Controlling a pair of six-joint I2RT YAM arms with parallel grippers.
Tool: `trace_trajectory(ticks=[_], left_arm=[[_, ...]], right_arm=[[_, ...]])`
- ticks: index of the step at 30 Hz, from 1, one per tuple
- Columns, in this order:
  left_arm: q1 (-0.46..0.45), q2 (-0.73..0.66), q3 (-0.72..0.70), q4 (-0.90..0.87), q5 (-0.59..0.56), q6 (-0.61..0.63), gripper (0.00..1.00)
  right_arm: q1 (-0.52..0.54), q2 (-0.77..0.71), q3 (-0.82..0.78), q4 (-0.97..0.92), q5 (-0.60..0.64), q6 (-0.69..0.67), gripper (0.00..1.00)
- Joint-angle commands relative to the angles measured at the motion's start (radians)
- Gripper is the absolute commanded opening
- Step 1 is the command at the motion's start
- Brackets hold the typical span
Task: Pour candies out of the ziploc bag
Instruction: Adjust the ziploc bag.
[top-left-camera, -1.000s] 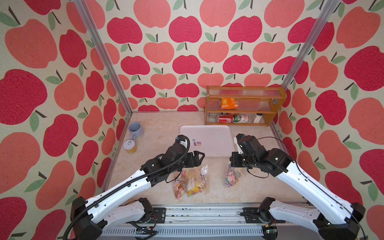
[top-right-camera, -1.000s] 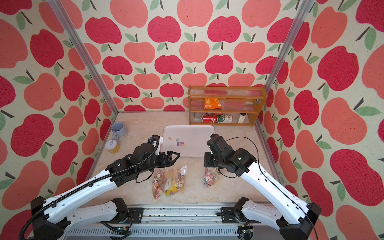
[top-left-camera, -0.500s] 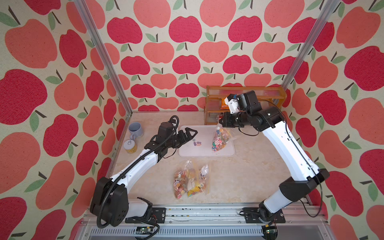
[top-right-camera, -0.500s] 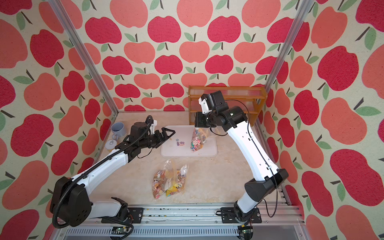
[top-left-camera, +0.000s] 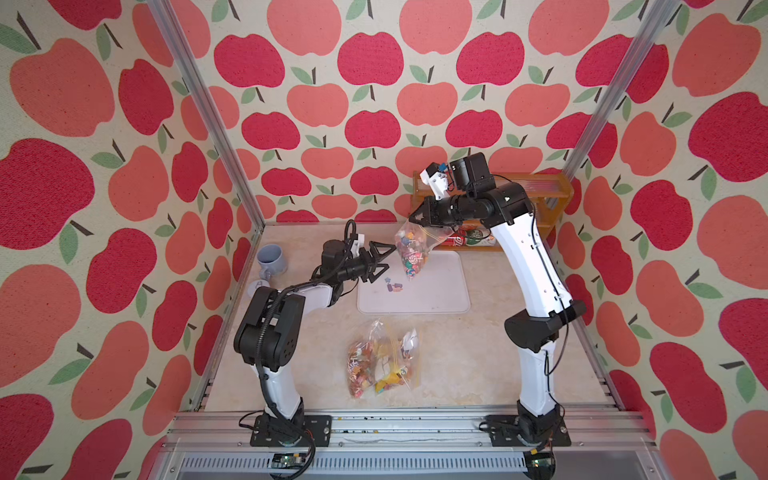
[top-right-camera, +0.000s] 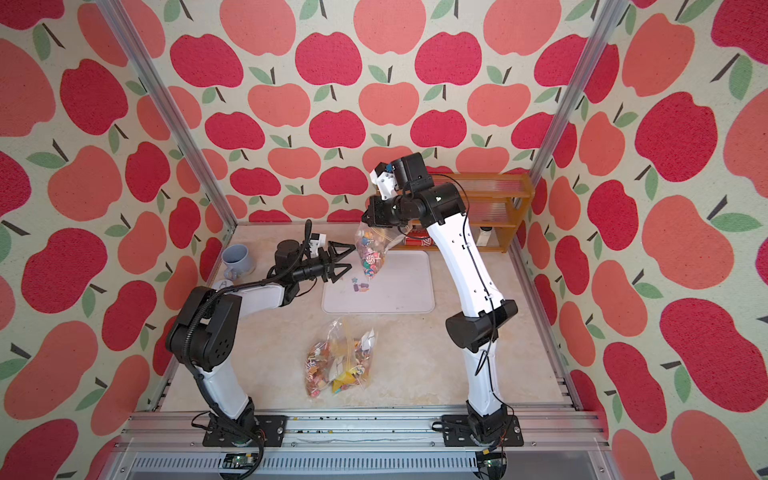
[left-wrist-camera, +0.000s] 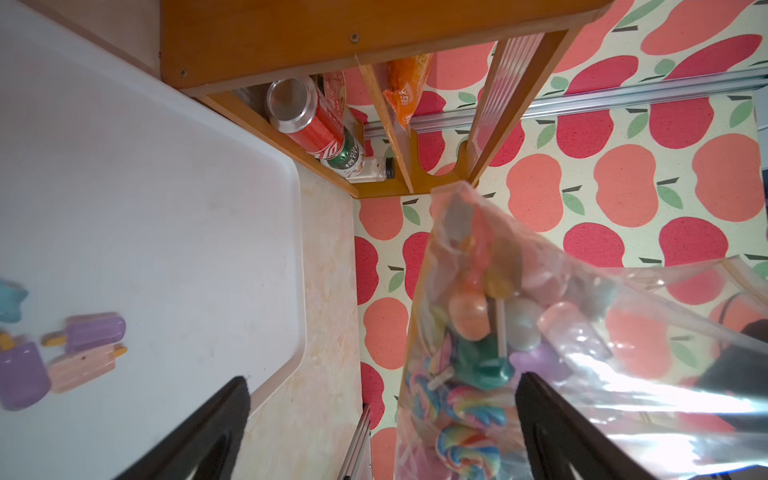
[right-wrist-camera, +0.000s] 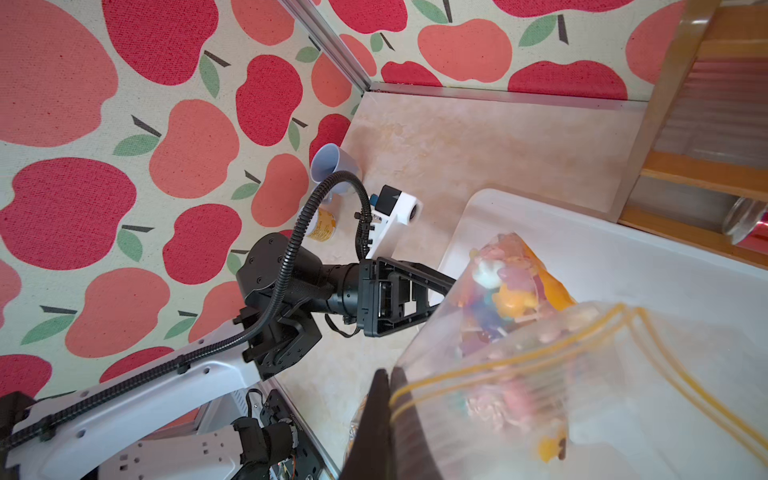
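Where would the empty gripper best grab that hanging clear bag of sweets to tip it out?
Probably the bottom corner of the clear ziploc bag, approached sideways from the left arm's side. The right gripper pinches its zip end, so the candies sag low; the open left gripper is level beside that low end.

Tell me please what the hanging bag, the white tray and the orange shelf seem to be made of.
Bag: thin clear plastic film, glossy; the candies show through, and it creases and glints.
Tray: probably moulded plastic, white, satin, with a rounded raised rim.
Shelf: looks like varnished wood, orange-brown boards with a slight sheen.
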Motion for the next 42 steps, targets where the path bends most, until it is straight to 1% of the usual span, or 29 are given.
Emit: trace_trajectory(ticks=[1, 4, 8, 12, 17, 23, 26, 30, 33, 37, 42], left_arm=[[-0.001, 0.022, 0.013, 0.232, 0.039, -0.103, 0.96], [-0.012, 0.037, 0.025, 0.249, 0.027, -0.104, 0.93], [-0.041, 0.059, 0.035, 0.314, 0.012, -0.144, 0.87], [-0.068, 0.042, 0.017, 0.348, -0.007, -0.167, 0.84], [-0.087, -0.027, -0.032, 0.326, -0.02, -0.154, 0.85], [-0.09, -0.073, -0.083, 0.324, -0.022, -0.157, 0.89], [-0.092, -0.074, -0.112, 0.372, -0.031, -0.177, 0.9], [-0.097, -0.057, -0.128, 0.405, -0.036, -0.19, 0.9], [-0.095, -0.03, -0.145, 0.478, -0.054, -0.222, 0.89], [-0.094, 0.009, -0.137, 0.58, -0.073, -0.284, 0.82], [-0.12, 0.024, -0.11, 0.59, -0.085, -0.284, 0.75]], right_arm=[[-0.005, -0.03, 0.03, 0.051, -0.088, 0.024, 0.0], [-0.004, -0.038, 0.024, 0.054, -0.09, 0.031, 0.0], [-0.005, -0.045, 0.022, 0.067, -0.101, 0.042, 0.0], [-0.005, -0.047, 0.021, 0.08, -0.106, 0.05, 0.0], [-0.006, -0.049, 0.022, 0.092, -0.111, 0.059, 0.0], [-0.005, -0.058, 0.024, 0.104, -0.112, 0.065, 0.0], [-0.005, -0.057, 0.023, 0.115, -0.116, 0.073, 0.0], [-0.006, -0.05, 0.025, 0.15, -0.153, 0.1, 0.0], [-0.004, -0.049, 0.028, 0.171, -0.167, 0.115, 0.0], [0.003, -0.045, 0.029, 0.172, -0.174, 0.121, 0.0], [0.013, -0.037, 0.029, 0.177, -0.166, 0.126, 0.0]])
